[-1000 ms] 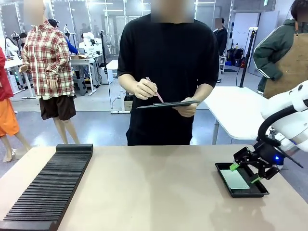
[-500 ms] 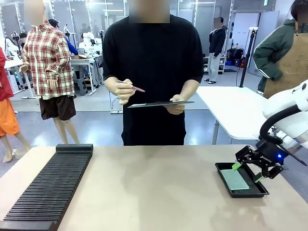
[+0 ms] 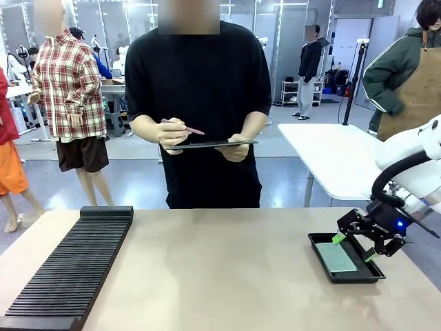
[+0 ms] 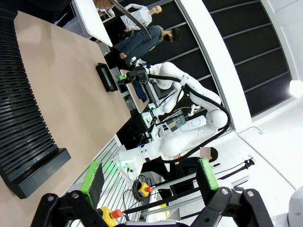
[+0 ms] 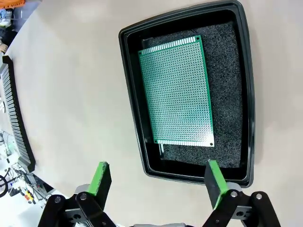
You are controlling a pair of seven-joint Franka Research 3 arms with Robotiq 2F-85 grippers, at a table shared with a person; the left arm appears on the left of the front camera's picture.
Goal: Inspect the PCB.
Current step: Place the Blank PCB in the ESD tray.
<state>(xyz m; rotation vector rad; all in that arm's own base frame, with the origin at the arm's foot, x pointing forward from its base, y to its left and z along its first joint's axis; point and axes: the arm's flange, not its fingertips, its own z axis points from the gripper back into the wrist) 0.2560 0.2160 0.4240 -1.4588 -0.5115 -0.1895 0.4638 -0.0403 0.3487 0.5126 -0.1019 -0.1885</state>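
Observation:
The PCB (image 5: 177, 92), a green perforated board, lies flat on black foam inside a black tray (image 5: 135, 123). The front view has the same PCB (image 3: 336, 256) in the tray (image 3: 318, 241) at the table's right. My right gripper (image 3: 355, 248) hovers just above the tray's right side, open, nothing between its green pads (image 5: 100, 177). In its own view the right gripper (image 5: 156, 182) sits over the tray's near rim. My left gripper (image 4: 147, 177) is open and empty, held off the table's edge.
A long black slotted rack (image 3: 69, 265) lies along the table's left side. A person (image 3: 200, 103) stands at the far edge holding a dark clipboard (image 3: 210, 144) and a pen (image 3: 182, 127). The middle of the tan table (image 3: 220, 276) is bare.
The person has stepped to the left with clipboard and pen. My right gripper shifted a little to the right over the tray, then held still.

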